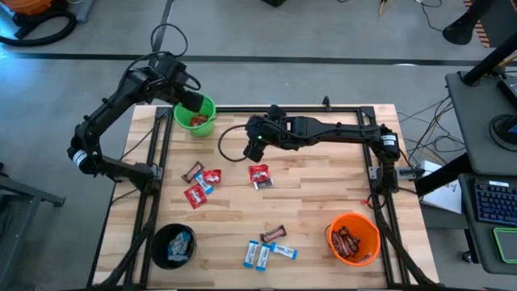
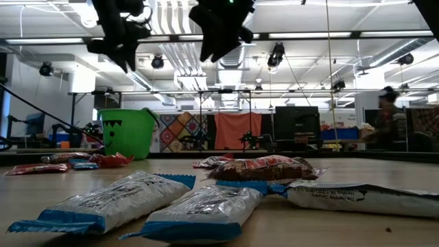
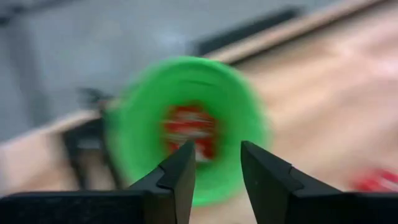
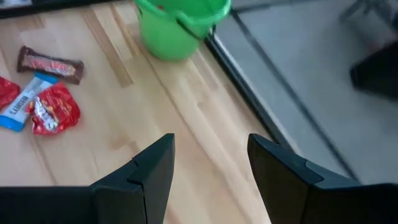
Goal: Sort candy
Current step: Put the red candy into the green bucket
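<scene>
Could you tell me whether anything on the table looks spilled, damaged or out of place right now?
Nothing stands out. The green bucket, black bucket and orange bucket all stand upright with candy inside, and the unsorted candies lie loose on the table, none off its edge. The left end effector is above the green bucket.

A robotics lab or workshop hall.
Ceiling pipes [image 2: 171, 48], strip lights [image 2: 322, 34], monitors [image 2: 296, 122] and a keyboard [image 1: 494, 200] surround the wooden table [image 1: 315, 194].
</scene>
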Robot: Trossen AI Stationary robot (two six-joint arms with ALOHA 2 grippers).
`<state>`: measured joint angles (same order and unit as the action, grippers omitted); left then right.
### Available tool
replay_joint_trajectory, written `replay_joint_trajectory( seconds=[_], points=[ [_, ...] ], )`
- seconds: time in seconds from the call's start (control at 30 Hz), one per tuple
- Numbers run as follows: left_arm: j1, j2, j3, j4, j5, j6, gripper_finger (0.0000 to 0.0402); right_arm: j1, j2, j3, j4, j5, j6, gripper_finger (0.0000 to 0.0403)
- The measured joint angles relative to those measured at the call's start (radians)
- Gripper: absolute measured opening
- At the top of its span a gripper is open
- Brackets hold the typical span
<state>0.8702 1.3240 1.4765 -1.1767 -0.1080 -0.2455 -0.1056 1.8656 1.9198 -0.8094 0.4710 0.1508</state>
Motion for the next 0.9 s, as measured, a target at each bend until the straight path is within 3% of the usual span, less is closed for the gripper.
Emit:
replay_joint_trajectory(
  seconds=[0.13,0.23,0.33,0.5,0.7,0.9],
  points=[
    [-0.044,-0.033,0.0,0.006,0.301,-0.041,0.0114,0.0,0.0,-0.03,-0.141,-0.007,0.128,0.0196],
    [-0.12,-0.073,0.0,0.018,0.355,-0.094,0.0111,-0.001,0.0,-0.094,-0.172,-0.062,0.174,0.0196],
    [-0.208,-0.111,0.0,0.017,0.357,-0.134,0.0109,0.0,0.001,-0.168,-0.146,-0.172,0.191,0.0196],
    [-0.354,-0.17,0.0,0.017,0.357,-0.205,0.0109,0.007,0.002,-0.24,-0.045,-0.253,0.142,0.0196],
    [-0.513,-0.231,0.0,0.018,0.353,-0.354,0.0109,-0.025,0.002,-0.265,-0.027,-0.507,0.146,0.0196],
    [-0.675,-0.263,0.0,0.035,0.214,-0.459,0.0109,-0.065,0.001,-0.295,-0.011,-0.546,0.191,0.0196]
  ],
)
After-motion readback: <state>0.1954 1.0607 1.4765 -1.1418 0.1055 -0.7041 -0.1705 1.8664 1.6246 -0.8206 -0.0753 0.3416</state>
